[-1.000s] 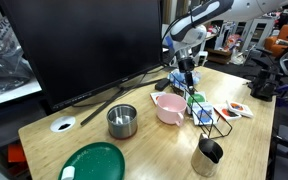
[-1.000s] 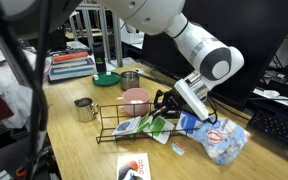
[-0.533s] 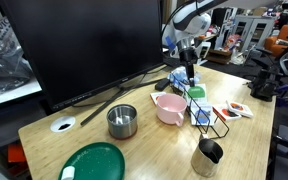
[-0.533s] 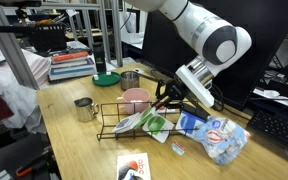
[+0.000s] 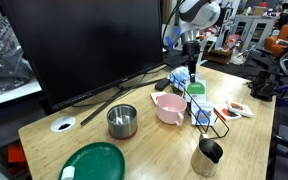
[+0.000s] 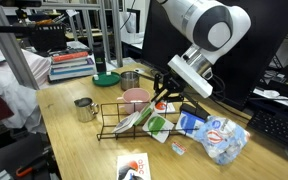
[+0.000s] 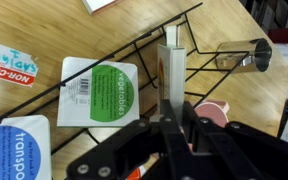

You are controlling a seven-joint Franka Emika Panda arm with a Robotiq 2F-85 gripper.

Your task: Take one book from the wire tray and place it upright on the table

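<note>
The gripper point(image 7: 174, 118) was closed narrow on the book point(image 7: 172, 72). The wrist view showed the book edge-on, as a thin pale strip standing between the jaws. In an exterior view the book point(image 5: 196, 90) showed its green cover. There it hung under the gripper point(image 5: 191, 72), its lower part still inside the wire tray point(image 5: 215, 122), at the end of the tray nearer to the pink bowl point(image 5: 168, 108). I could not tell whether its lower edge touched a wire.

The step in hand looked to be the lift out of the tray. The task seemed about half done: the book was gripped but not yet set on the table point(image 5: 159, 148).

To do this step well, the book should go straight up along the dividers until its lower edge is above the top wire. A sideways pull too early could catch a wire and drag the light tray.

After that, bare wood beside the tray is needed. A book with a green circle point(image 7: 99, 92) leaned inside the wire tray, and so did a blue book point(image 7: 14, 150). Neither is good ground. Such a thin book has a narrow foot and will probably tip easily. So its bottom edge should rest fully on the wood before the jaws open, slowly.
</note>
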